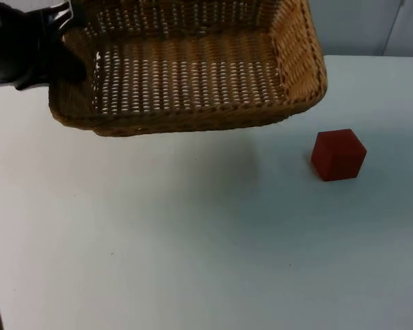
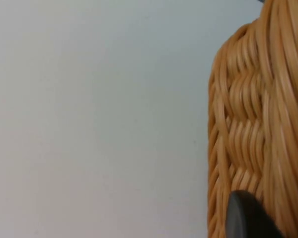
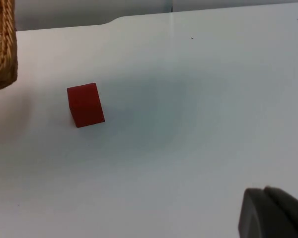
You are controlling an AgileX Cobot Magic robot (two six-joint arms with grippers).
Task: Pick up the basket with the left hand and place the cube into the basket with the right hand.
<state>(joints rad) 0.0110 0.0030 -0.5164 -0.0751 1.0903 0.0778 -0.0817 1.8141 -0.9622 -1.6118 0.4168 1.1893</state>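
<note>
Top view: the left gripper (image 1: 72,31) holds the wicker basket (image 1: 193,75) by its rim, jaws clamped, lifted above the desk (image 1: 193,240) near the far edge, while the red cube (image 1: 338,155) sits ungrasped; right jaws' state can't be told.

The basket (image 1: 193,75) is honey-tan wicker, its weave open enough on the floor that pale gaps speckle through in rows. The cube (image 1: 338,155) is a plain deep red. The surface (image 1: 193,240) is flat white, and the left claw (image 1: 62,20) black.
</note>
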